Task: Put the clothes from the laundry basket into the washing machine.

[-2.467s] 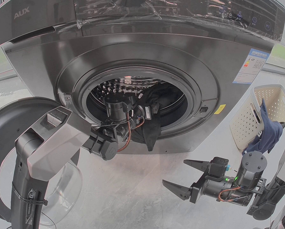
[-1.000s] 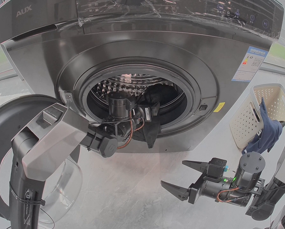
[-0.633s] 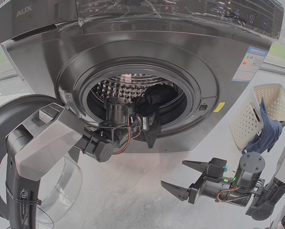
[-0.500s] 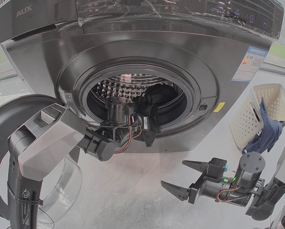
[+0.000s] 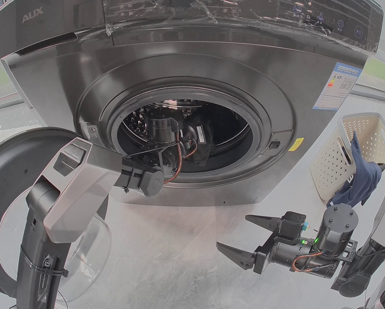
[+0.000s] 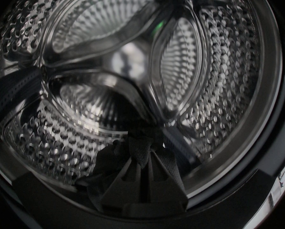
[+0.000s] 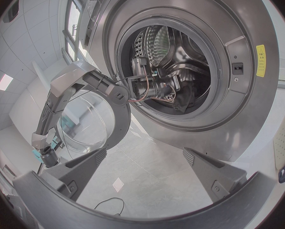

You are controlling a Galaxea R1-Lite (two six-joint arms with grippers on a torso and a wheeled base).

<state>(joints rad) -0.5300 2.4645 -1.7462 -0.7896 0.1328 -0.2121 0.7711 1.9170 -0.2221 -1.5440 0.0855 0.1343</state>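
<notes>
Gripping black garment [image 6: 139, 147], left gripper [image 6: 144, 158] sits inside drum [image 6: 212, 80] of washing machine [image 5: 192, 65], fingers pinched tight on cloth. Garment bunched at drum's lower front, just inside machine's opening. Right gripper [image 5: 233, 232] hangs low over floor [image 5: 179, 245] before machine, right of opening; jaws spread wide, nothing between. Laundry basket [image 5: 330, 168] tilted at machine's right side, blue garment [image 5: 362, 181] draped over its rim. Door [image 5: 12, 172] swung open at machine's left.
</notes>
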